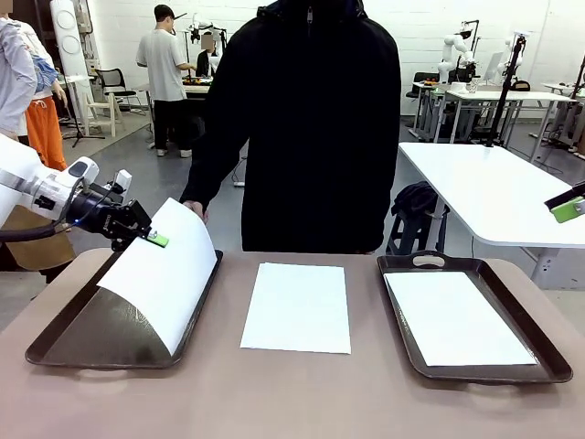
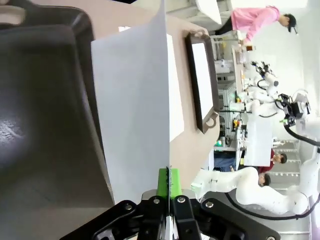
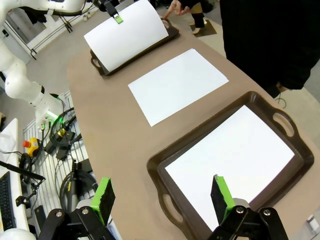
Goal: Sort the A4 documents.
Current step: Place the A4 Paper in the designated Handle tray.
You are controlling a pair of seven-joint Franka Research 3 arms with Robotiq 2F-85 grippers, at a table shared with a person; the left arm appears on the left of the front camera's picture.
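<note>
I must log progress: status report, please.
Left end effector shut on A4 sheet over left tray. Right end effector open, empty. Person's hand at left tray's far edge.

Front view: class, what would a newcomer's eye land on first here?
The left pincer, shut on a thin white paper sheet, holds it curved over the left dark brown handled tray, with a person's hand at the far rim. A second white sheet lies flat on the table between trays; a third sheet lies inside the right brown tray.
</note>
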